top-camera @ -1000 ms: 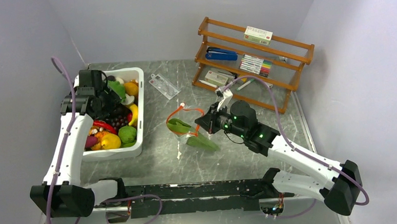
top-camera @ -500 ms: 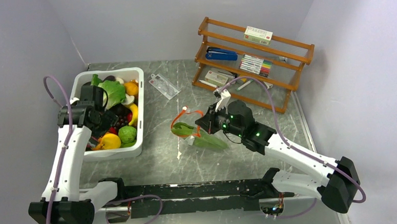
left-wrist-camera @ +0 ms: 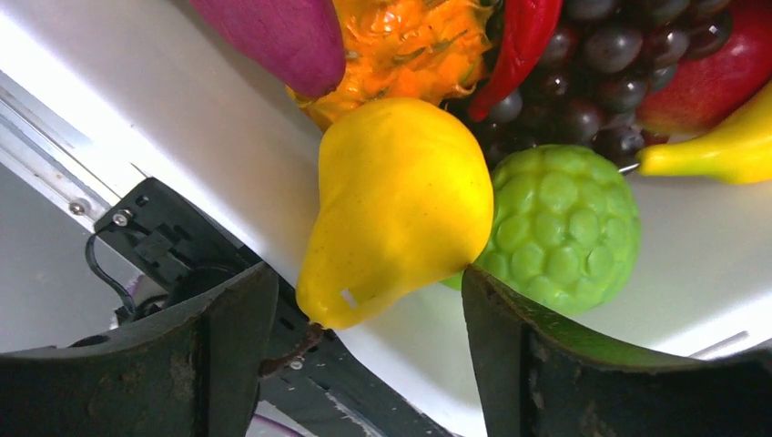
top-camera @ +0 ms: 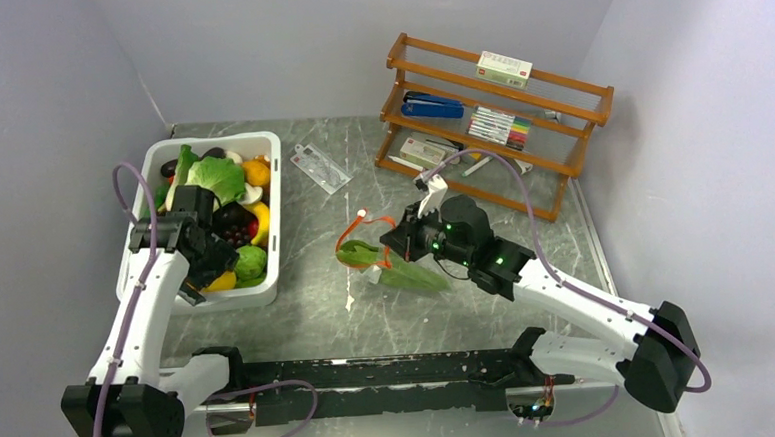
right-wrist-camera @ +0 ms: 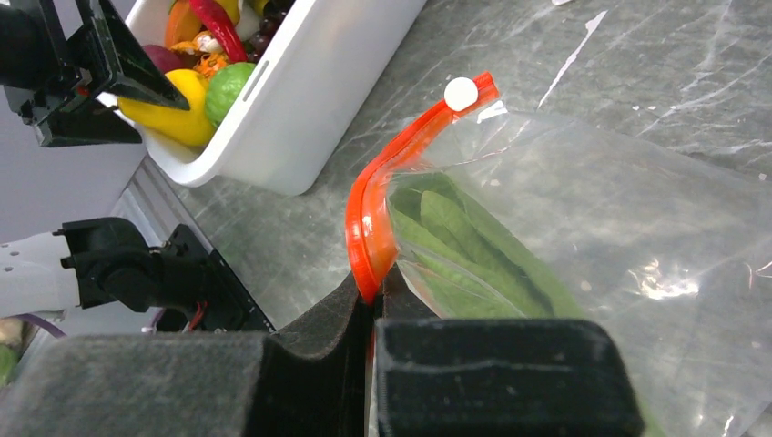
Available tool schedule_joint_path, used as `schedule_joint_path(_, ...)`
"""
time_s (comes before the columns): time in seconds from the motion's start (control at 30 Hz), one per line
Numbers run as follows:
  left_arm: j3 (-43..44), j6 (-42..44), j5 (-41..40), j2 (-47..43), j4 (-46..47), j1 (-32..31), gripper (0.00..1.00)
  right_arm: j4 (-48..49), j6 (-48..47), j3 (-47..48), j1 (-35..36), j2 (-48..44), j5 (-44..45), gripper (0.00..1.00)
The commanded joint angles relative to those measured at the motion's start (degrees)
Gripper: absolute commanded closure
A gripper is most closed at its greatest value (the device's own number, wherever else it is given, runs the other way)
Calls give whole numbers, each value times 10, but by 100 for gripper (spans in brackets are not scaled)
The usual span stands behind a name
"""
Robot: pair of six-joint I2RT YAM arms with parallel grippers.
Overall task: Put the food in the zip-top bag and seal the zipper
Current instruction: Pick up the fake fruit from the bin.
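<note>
grey marbled table beneath everything. at 1 o'clock in the top view, a wooden rack of stationery, no part of this job. at 9 o'clock, a white tub heaped with toy produce. close to the centre, the zip-top bag, body flat on the table, mouth lifted and gaping toward 9 o'clock, toward the tub. at 12 o'clock from the bag, a small clear packet, lying apart.

inside the bag, long green pods, so judged partly loaded. in the tub's 6 o'clock end, a yellow pear-shaped fruit touching a light-green bumpy fruit at its 3 o'clock; neither bagged yet.

left gripper poised over that end of the tub, jaws spread wide, the pear's narrow end between them, nothing gripped as far as can be seen. right gripper pinched tight on the zipper, holding the red-orange strip up in an arch. at the strip's far end, a small white slider tab.

reckoned well short of halfway: pods in, round fruits to fetch and drop through the mouth, then the whole zipper to press or slide closed. no part of the seal visibly joined.
</note>
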Motion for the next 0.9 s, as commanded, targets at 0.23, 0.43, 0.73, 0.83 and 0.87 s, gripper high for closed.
schedule_joint_path(0.23, 10, 44, 19, 11, 79, 6, 39, 20, -7, 26, -3, 15, -20, 100)
schedule_joint_path(0.43, 34, 32, 21, 21, 42, 6, 33, 26, -1, 20, -2, 19, -20, 100)
schedule_joint_path(0.73, 39, 61, 28, -15, 65, 6, 39, 26, 0, 27, -3, 22, -26, 100)
schedule_joint_path(0.83, 24, 65, 33, -7, 70, 5, 40, 28, 3, 23, -2, 22, -28, 100)
schedule_joint_path(0.87, 20, 62, 38, -4, 68, 5, 41, 28, 3, 22, -3, 22, -28, 100)
